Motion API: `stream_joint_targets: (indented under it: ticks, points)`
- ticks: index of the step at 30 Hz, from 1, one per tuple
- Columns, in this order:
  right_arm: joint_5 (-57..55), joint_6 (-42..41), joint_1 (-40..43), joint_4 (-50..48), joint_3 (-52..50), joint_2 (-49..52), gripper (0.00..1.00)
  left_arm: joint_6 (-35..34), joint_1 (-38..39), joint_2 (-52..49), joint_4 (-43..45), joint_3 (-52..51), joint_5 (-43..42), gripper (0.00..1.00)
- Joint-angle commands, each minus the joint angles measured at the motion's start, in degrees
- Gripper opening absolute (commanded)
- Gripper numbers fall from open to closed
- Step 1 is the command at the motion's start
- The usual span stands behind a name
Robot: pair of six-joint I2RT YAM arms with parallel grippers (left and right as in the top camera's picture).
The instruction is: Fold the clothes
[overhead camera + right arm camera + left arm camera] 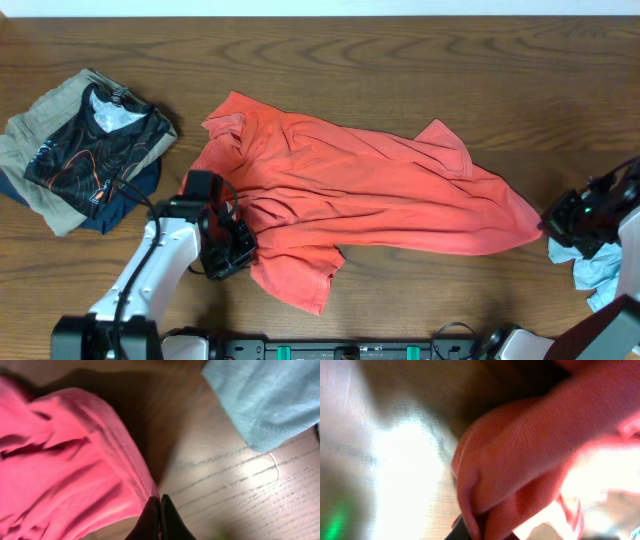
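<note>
The coral-red T-shirt [360, 190] lies crumpled and stretched across the middle of the wooden table, its lettering hidden. My left gripper [238, 243] is shut on the shirt's lower left part; the left wrist view shows red cloth [520, 455] bunched into the jaws [472, 532], blurred. My right gripper [548, 222] is shut on the shirt's right hem corner; the right wrist view shows the hem [75, 460] pinched between the closed black fingertips [160, 505].
A pile of clothes topped by a black shirt with an orange line pattern [95, 150] sits at the far left. A light blue cloth [598, 268] lies at the right edge, also in the right wrist view [260, 400].
</note>
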State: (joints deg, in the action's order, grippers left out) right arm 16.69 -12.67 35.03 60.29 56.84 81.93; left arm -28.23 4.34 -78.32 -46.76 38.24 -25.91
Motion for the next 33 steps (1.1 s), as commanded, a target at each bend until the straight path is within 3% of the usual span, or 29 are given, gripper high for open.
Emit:
stream_joint_targets:
  ticks: [1,5,16,33]
  points:
    - [5.7,4.1,0.2,2.1,6.3,-2.8,0.01,8.0,0.2,4.1,-4.2,7.8,-1.9,0.06]
    - [8.4,6.1,0.2,6.0,13.6,-4.7,0.01,11.3,0.2,8.9,-7.9,16.1,-1.9,0.06]
    - [7.5,10.2,0.2,16.0,30.1,-9.8,0.01,11.5,0.2,17.0,-11.6,35.4,1.7,0.06]
    - [2.7,4.1,3.3,22.8,63.1,-10.8,0.01,11.5,-3.8,20.3,-17.9,63.3,3.0,0.06]
